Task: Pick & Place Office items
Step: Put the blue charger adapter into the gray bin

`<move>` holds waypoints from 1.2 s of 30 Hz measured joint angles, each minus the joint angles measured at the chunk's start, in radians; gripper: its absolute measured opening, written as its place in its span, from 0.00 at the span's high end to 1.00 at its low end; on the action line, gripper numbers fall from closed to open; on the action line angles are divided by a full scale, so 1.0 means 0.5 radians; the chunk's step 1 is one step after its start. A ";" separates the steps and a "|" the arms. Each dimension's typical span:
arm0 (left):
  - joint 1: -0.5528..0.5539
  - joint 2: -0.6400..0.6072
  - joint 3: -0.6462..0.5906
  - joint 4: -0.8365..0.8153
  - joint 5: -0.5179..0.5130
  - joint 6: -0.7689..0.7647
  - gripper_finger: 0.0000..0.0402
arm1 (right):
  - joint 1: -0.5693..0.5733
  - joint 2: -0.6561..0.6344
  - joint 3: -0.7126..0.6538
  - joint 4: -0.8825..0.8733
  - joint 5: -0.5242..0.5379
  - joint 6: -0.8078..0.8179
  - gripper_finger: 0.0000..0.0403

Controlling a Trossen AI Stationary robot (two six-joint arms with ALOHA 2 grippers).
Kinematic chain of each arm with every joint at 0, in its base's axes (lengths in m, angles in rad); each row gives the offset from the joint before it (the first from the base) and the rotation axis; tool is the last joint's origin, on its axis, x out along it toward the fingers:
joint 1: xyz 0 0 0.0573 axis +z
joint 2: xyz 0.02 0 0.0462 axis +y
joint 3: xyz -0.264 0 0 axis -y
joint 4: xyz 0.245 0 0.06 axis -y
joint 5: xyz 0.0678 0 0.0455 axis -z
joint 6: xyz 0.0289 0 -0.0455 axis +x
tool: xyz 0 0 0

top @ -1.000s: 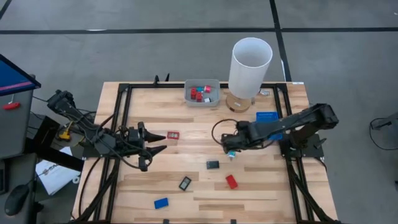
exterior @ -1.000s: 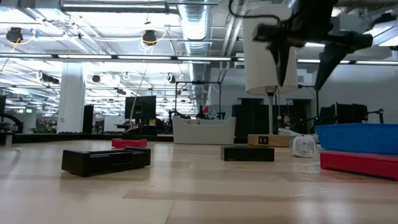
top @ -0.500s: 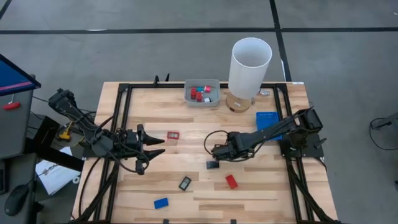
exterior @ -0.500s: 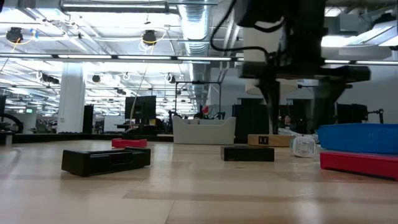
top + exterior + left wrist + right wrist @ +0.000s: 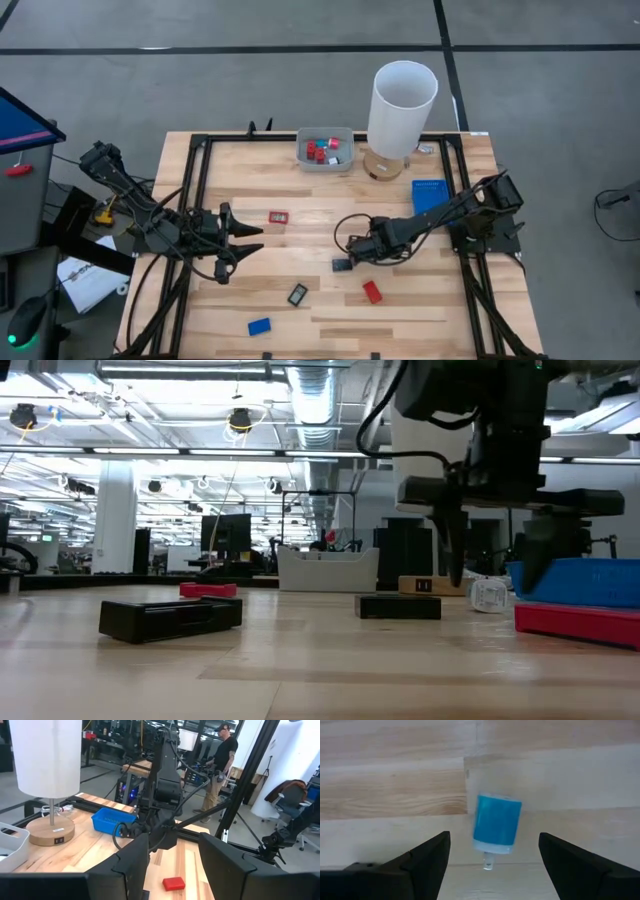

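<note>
**Right gripper poised over a small blue-and-white piece**

High view shows the right gripper (image 5: 352,251) reaching toward the middle of the wooden surface (image 5: 310,305), its fingers spread apart and holding nothing. In the right wrist view, a small blue-and-white piece (image 5: 496,823) lies flat on the wood, centred in the gap between the two dark fingers (image 5: 422,862) but not touched by either.

Just beside this gripper in the high view lies a black block (image 5: 342,266). A red block (image 5: 372,291) sits a little nearer the front edge, with a flat black framed rectangle (image 5: 297,294) and a blue block (image 5: 259,326) farther toward the left front. A red framed rectangle (image 5: 278,216) lies near the centre, between the two arms.

The left gripper (image 5: 255,238) hovers on the left side, its fingers open and empty, pointing toward the red framed rectangle but apart from it.

At the back edge, a grey tray (image 5: 324,161) already contains several red, white and blue pieces. Beside it stands a white lamp (image 5: 403,95) on a round wooden base, and a blue tray (image 5: 428,193) lies near the right arm.
</note>
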State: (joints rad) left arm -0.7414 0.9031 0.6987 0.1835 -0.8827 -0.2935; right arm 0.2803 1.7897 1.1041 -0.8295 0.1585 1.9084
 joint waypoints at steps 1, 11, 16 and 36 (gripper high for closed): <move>0.000 0.000 0.000 0.002 0.000 -0.004 0.57 | -0.008 -0.001 -0.001 0.000 0.001 -0.002 0.26; 0.000 0.000 0.000 0.013 0.000 -0.005 0.57 | -0.092 -0.001 -0.107 0.165 0.001 -0.062 0.32; 0.001 0.000 0.000 0.013 0.000 -0.005 0.58 | -0.123 -0.001 -0.107 0.165 0.000 -0.131 0.40; 0.000 0.000 0.000 -0.031 -0.012 -0.104 0.58 | -0.023 -0.002 -0.107 0.799 0.180 -0.241 0.72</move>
State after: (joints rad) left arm -0.7414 0.9031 0.6987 0.1679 -0.8886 -0.3455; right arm 0.2690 1.7889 1.0504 -0.4299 0.2483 1.7878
